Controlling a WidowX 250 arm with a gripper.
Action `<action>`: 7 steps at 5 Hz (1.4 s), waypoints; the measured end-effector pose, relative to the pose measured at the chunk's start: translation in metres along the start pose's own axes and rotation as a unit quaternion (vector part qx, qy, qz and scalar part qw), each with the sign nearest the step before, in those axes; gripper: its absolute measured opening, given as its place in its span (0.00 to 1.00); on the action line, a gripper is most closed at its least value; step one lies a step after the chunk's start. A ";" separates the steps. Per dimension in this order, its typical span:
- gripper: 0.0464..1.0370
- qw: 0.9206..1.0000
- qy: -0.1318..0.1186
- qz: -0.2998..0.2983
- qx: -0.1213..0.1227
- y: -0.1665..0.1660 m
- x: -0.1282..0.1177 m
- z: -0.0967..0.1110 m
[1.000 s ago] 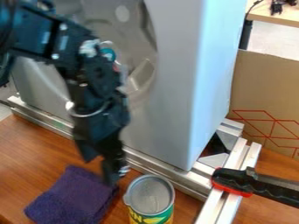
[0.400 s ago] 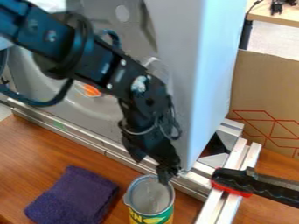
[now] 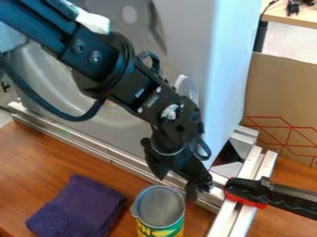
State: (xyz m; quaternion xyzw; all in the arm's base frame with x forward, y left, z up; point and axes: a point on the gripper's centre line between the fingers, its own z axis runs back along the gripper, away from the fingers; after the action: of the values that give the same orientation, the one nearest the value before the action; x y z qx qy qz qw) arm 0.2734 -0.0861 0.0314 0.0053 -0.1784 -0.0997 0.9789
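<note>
Can [image 3: 159, 212] beside a folded purple cloth [image 3: 77, 208], near the hand [image 3: 178, 189] with fingers apart

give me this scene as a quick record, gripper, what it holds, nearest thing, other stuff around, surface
gripper: black, fingers apart, pointing down
holding: nothing visible
nearest thing: can, upright, with a green and yellow label
cloth: purple, folded, left of the can in the picture
tool: black and red handle, lying across metal rails
behind: large grey housing
right: cardboard with red lines
surface: brown wooden tabletop
</note>
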 end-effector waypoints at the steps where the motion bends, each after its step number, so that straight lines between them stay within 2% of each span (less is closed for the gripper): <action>1: 0.96 0.999 -0.023 0.037 0.015 0.004 0.006 -0.001; 2: 0.96 0.998 -0.023 0.047 0.021 0.006 -0.003 -0.008; 3: 0.96 0.998 -0.008 0.055 0.014 0.005 -0.020 -0.013; 4: 0.96 0.998 0.013 0.061 -0.002 0.002 -0.047 -0.016; 5: 0.96 0.997 0.011 0.080 -0.016 0.003 -0.075 -0.003; 6: 0.96 0.996 0.009 0.088 -0.035 0.000 -0.089 0.007; 7: 0.96 0.996 0.012 0.076 -0.052 0.004 -0.089 0.007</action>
State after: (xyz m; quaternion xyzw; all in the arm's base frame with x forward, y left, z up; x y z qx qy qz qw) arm 0.1902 -0.0644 0.0074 -0.0580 -0.1611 -0.0346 0.9846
